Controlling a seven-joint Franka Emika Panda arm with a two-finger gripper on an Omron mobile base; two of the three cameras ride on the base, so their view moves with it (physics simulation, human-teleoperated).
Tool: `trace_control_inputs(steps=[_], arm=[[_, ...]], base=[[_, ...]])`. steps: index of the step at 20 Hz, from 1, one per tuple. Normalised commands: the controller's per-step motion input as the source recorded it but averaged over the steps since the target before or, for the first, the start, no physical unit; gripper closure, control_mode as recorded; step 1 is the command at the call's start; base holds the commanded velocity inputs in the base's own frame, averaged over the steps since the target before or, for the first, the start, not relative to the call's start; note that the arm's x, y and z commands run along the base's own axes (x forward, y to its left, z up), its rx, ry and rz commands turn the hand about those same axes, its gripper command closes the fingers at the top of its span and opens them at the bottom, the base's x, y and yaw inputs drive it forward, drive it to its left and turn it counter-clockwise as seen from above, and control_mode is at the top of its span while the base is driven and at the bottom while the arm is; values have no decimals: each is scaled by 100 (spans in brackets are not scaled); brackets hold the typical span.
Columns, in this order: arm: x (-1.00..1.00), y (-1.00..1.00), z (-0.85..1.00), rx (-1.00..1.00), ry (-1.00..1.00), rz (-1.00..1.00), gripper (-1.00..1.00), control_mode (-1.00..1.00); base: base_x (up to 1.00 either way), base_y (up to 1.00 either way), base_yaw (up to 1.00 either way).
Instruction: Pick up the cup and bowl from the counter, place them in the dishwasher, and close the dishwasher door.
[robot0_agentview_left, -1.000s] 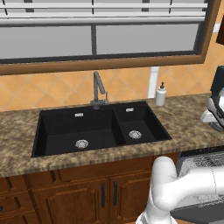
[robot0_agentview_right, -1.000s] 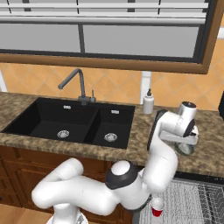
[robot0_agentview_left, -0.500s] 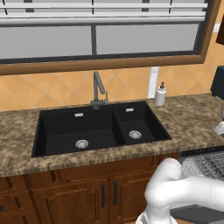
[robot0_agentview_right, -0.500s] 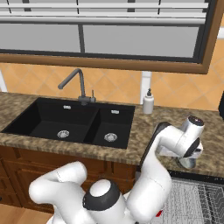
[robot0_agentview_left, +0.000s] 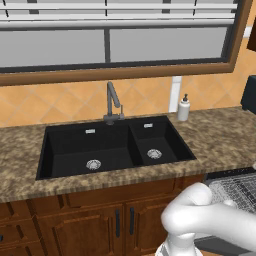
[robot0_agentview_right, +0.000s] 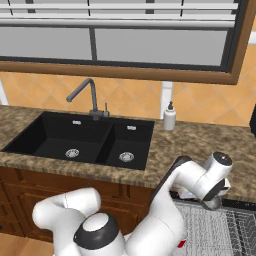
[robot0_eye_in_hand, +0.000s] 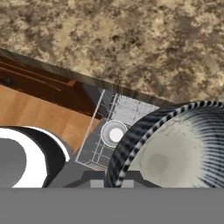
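Observation:
My gripper (robot0_agentview_right: 219, 194) is shut on the rim of the bowl (robot0_agentview_right: 215, 203), a ribbed grey-blue bowl with a pale inside that looms at the lower right of the hand view (robot0_eye_in_hand: 175, 153). The gripper (robot0_eye_in_hand: 114, 180) hangs just past the front edge of the counter (robot0_eye_in_hand: 131, 43), above the open dishwasher (robot0_agentview_right: 220, 230). The cup (robot0_eye_in_hand: 114, 133) stands upright in the dishwasher's wire rack (robot0_eye_in_hand: 127, 109), its white rim and inside facing up. A bit of the cup's red side (robot0_agentview_right: 181, 244) peeks out beside my arm. The rack (robot0_agentview_left: 235, 189) also shows under the counter (robot0_agentview_left: 220, 140).
A black double sink (robot0_agentview_left: 115, 145) with a grey faucet (robot0_agentview_left: 112, 105) lies left of the gripper. A white soap bottle (robot0_agentview_right: 169, 117) stands at the back of the counter. Brown cabinet doors (robot0_agentview_left: 100, 225) run below the sink.
The arm has swung down and forward with the bowl, from above the counter to just past its front edge, over the dishwasher rack. The grip has stayed shut.

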Motion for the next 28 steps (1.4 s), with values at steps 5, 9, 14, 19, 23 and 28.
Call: trace_control_inputs(steps=[5,9,14,19,23,28], arm=[[-30,-2,-58,0,0,13,100,-100],[-28,-8,-62,0,0,9,100,-100],[-14,-12,-59,0,0,8,100,-100],[0,-27,-60,0,-2,4,100,-100],[1,-38,-28,1,-7,1,100,-100],[19,-46,-3,2,-1,0,100,-100]], base=[[0,0,0],[0,0,0],[0,0,0],[0,0,0],[0,0,0],[0,0,0]])
